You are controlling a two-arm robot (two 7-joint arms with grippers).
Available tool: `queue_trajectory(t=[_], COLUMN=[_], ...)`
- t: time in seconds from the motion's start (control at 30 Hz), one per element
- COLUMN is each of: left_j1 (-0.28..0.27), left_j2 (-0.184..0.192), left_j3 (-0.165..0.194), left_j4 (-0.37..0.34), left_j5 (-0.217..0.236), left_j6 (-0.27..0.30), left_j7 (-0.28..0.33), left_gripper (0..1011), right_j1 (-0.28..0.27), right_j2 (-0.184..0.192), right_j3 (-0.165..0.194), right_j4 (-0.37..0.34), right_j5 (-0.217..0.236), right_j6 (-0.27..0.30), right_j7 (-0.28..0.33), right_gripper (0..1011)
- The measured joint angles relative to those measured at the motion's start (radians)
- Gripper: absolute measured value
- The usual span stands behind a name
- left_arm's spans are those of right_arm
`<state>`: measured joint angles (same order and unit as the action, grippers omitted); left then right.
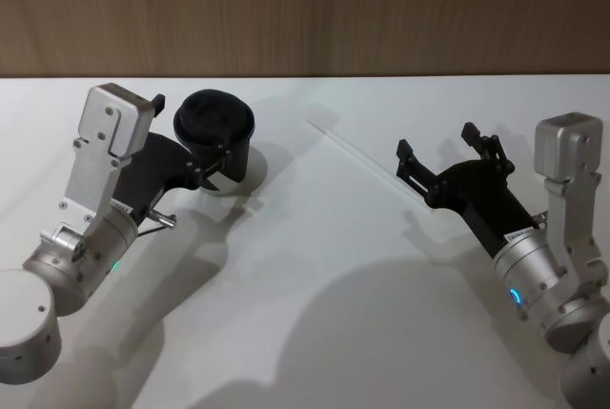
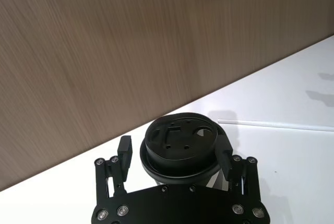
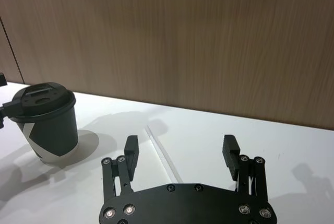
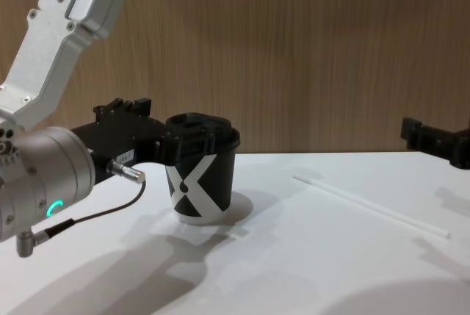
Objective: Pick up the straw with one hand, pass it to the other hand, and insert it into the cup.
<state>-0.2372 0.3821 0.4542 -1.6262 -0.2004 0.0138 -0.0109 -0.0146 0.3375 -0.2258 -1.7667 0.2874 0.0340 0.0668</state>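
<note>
White straw (image 4: pixel 371 208) flat; black lidded cup (image 4: pixel 200 175) upright

Desk (image 1: pixel 315 237): white, matt and plain; it runs the full width of the head view.
Shadows (image 1: pixel 381 323): soft grey patches on the desk, darkest toward the near edge and paler farther back.
Wall (image 1: pixel 305 9): brown wood-grain panelling, upright just behind the desk and meeting its far edge in a straight line.
Grain: fine streaks, running up and down in the head view.
Seam (image 3: pixel 11 51): a thin dark line between two wall panels, seen in the right wrist view.
</note>
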Motion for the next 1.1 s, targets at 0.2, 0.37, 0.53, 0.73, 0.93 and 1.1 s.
queue_trajectory(t=[0.2, 0.37, 0.53, 0.73, 0.93, 1.1], left_j1=[0.0, 0.0, 0.0, 0.0, 0.0, 0.0], left_j2=[0.0, 0.0, 0.0, 0.0, 0.0, 0.0], left_j3=[0.0, 0.0, 0.0, 0.0, 0.0, 0.0], left_j4=[0.0, 0.0, 0.0, 0.0, 0.0, 0.0], left_j5=[0.0, 0.0, 0.0, 0.0, 0.0, 0.0], left_j6=[0.0, 0.0, 0.0, 0.0, 0.0, 0.0], left_j7=[0.0, 0.0, 0.0, 0.0, 0.0, 0.0], left_gripper=[1000, 1000, 1000, 1000, 1000, 1000], right_j1=[0.0, 0.0, 0.0, 0.0, 0.0, 0.0], right_j2=[0.0, 0.0, 0.0, 0.0, 0.0, 0.0], right_j3=[0.0, 0.0, 0.0, 0.0, 0.0, 0.0], right_j4=[0.0, 0.0, 0.0, 0.0, 0.0, 0.0], right_j5=[0.0, 0.0, 0.0, 0.0, 0.0, 0.0], right_j6=[0.0, 0.0, 0.0, 0.0, 0.0, 0.0], right_j7=[0.0, 0.0, 0.0, 0.0, 0.0, 0.0], right_gripper=[1001, 1001, 1001, 1001, 1001, 1001])
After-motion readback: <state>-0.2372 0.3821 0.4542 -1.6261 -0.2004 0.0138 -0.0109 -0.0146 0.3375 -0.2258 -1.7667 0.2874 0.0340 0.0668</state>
